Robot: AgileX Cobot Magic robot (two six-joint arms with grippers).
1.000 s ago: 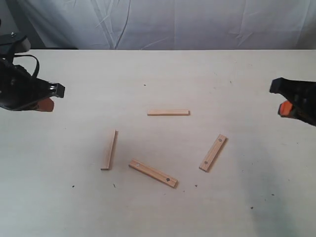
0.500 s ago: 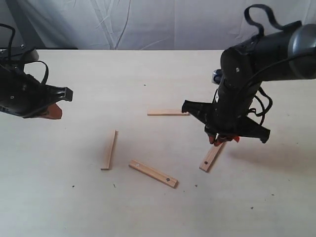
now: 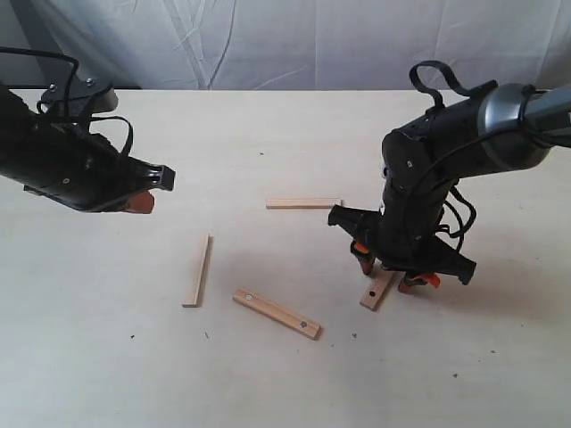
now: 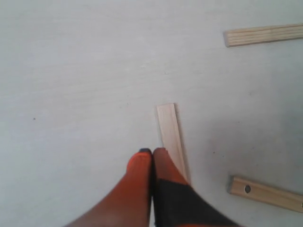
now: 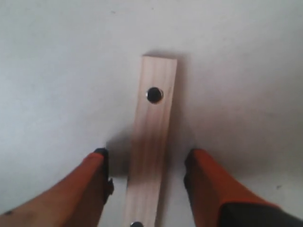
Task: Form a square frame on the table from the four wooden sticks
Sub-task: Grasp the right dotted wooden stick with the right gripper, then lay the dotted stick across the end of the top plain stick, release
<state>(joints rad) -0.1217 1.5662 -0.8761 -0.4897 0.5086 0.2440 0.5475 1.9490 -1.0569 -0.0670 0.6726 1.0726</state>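
Four wooden sticks lie apart on the table (image 3: 268, 125); no square frame is formed. A plain stick (image 3: 304, 203) lies level in the middle. Another plain stick (image 3: 198, 270) (image 4: 169, 135) lies at the left. A holed stick (image 3: 277, 313) (image 4: 266, 192) lies at the front. The second holed stick (image 3: 378, 291) (image 5: 150, 146) lies at the right, between the orange fingers of my open right gripper (image 3: 389, 272) (image 5: 147, 161), which straddles it low over the table. My left gripper (image 3: 138, 203) (image 4: 152, 152) hangs shut and empty above the table, up-left of the left plain stick.
A white cloth backdrop (image 3: 294, 40) hangs behind the table's far edge. Tiny dark specks (image 3: 132, 337) dot the front of the tabletop. The black arms reach in from either side.
The right arm swung in from the right edge and came down over the right holed stick, its fingers now spread around it. The left arm moved rightward toward the left stick.
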